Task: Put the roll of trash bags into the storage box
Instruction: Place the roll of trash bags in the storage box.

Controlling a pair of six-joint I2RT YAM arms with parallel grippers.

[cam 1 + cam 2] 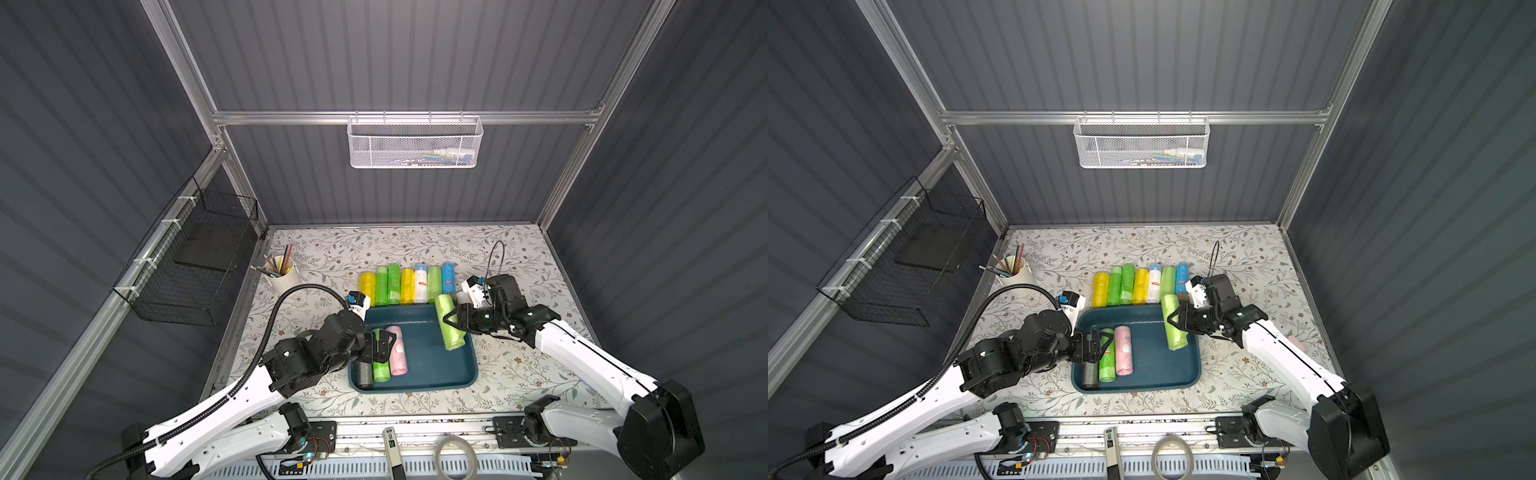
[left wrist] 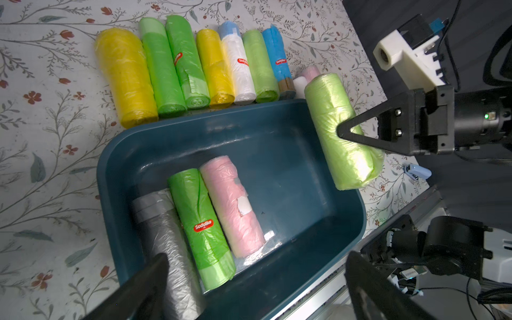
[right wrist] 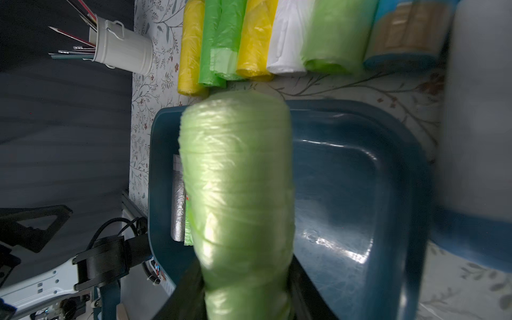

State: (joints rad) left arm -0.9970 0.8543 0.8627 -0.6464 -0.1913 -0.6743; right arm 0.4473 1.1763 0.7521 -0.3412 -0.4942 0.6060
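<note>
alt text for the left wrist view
The right hand grips a pale green roll over the rim of the storage box, which holds a grey roll, a bright green roll and a pink roll. More rolls line the table.

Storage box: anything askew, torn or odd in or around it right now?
Minor only: the pink roll in the storage box has a ragged white patch on its wrap. The pale green roll, clamped in the right gripper, hangs over the box's rim, not yet inside.
</note>
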